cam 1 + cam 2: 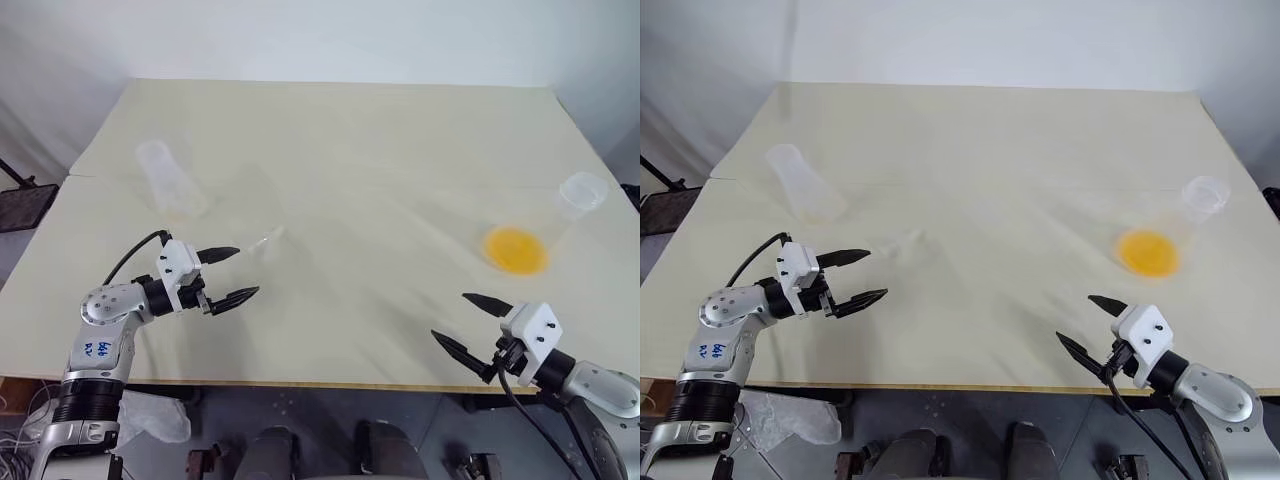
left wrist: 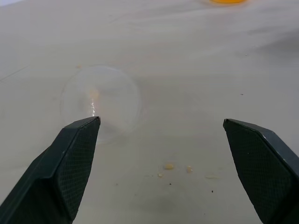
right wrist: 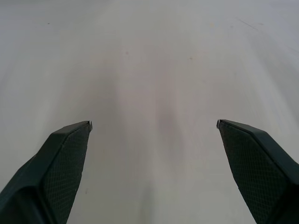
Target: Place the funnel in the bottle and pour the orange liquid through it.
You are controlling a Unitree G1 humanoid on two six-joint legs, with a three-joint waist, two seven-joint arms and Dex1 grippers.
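Observation:
The bottle (image 1: 172,186) is a clear empty flask at the table's left, its neck leaning towards the far side. The funnel (image 1: 266,240), tiny and clear, lies on the table just right of it, and appears as a faint round cone (image 2: 100,100) in the left wrist view. My left gripper (image 1: 248,271) is open and points at the funnel from a short way off, touching nothing. The orange liquid (image 1: 515,250) pools in a second, broader clear flask (image 1: 582,194) at the right. My right gripper (image 1: 449,315) is open near the front edge, short of that flask.
The pale table (image 1: 350,150) spreads wide between the two flasks. A few small crumbs (image 2: 168,166) lie on it near the funnel. A black stand (image 1: 25,205) is off the left side, and the front edge runs just below both grippers.

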